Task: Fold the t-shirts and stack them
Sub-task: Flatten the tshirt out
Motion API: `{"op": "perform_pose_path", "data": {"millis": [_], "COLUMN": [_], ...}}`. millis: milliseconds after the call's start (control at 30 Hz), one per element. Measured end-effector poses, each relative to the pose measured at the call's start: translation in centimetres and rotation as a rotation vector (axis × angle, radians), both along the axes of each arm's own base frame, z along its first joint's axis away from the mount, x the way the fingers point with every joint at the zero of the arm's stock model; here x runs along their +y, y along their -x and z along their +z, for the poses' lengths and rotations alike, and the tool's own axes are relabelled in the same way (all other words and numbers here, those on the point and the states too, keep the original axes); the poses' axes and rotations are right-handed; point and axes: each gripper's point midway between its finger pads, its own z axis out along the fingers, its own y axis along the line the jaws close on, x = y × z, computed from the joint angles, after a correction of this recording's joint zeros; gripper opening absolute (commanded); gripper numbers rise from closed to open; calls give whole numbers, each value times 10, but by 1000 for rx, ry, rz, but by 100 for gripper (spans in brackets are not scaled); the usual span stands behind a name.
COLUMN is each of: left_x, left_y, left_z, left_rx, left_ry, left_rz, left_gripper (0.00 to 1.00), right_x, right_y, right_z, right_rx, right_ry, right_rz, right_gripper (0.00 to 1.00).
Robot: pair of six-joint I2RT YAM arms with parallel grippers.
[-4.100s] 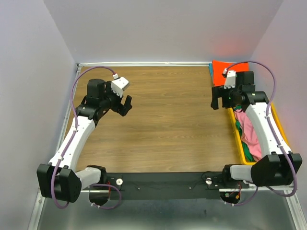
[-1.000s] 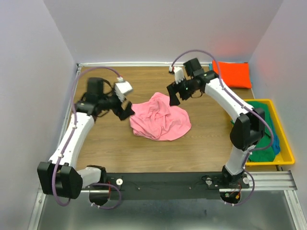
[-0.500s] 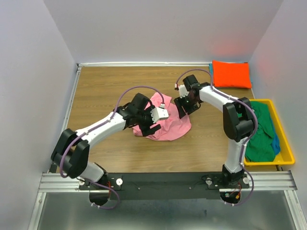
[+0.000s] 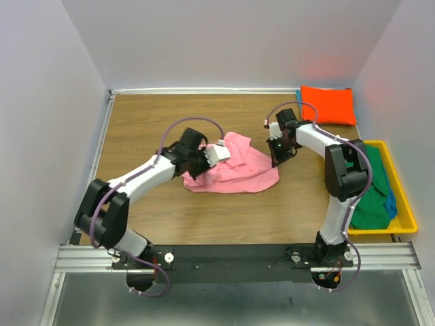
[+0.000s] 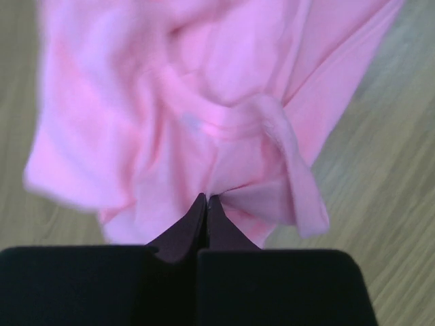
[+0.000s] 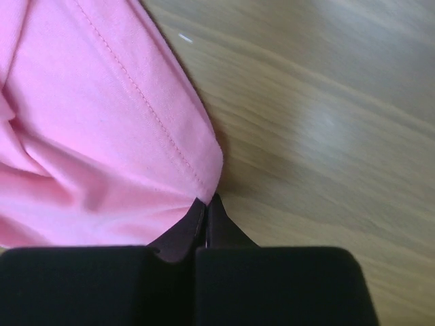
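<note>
The table [image 4: 156, 115] is the biggest thing here, and on it one pink shirt [image 4: 234, 173] lies in a crumpled heap right between my two pincers. Its long way runs from one pincer to the other. Neither arm is nearer, because both are already at the cloth. One yellow bin [image 4: 401, 204] sits well off to the right of my right pincer, closer to my base. In it I count one green shirt [image 4: 370, 197] and a thin strip of one blue shirt [image 4: 390, 204]. One orange shirt [image 4: 328, 105] lies folded past my right pincer, toward the far corner. My left pincer [image 5: 206, 204] is pinched tight on a fold at the pink shirt's left side. My right pincer [image 6: 206, 204] is pinched tight on a stitched corner at its right side. I think the next move is to pull these two ends apart, so the shirt opens out flat.
</note>
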Motion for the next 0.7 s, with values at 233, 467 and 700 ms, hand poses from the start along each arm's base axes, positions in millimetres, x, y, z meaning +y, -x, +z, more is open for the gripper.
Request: {"op": "perform_pose_path", "data": {"millis": [233, 467, 700], "left_x": [97, 152, 191], "left_y": [-40, -17, -4], "left_z": [62, 34, 4], "left_rx": [-143, -69, 13], "left_ry": [81, 15, -80], "left_rz": [274, 367, 451], "left_gripper": [0, 0, 3], "right_x": [-43, -47, -67], "right_y": [20, 73, 109], "right_z": [26, 50, 42], "right_rx": [-28, -53, 10], "right_ry": [3, 14, 108], "right_rz": [-64, 77, 176], "right_gripper": [0, 1, 0]}}
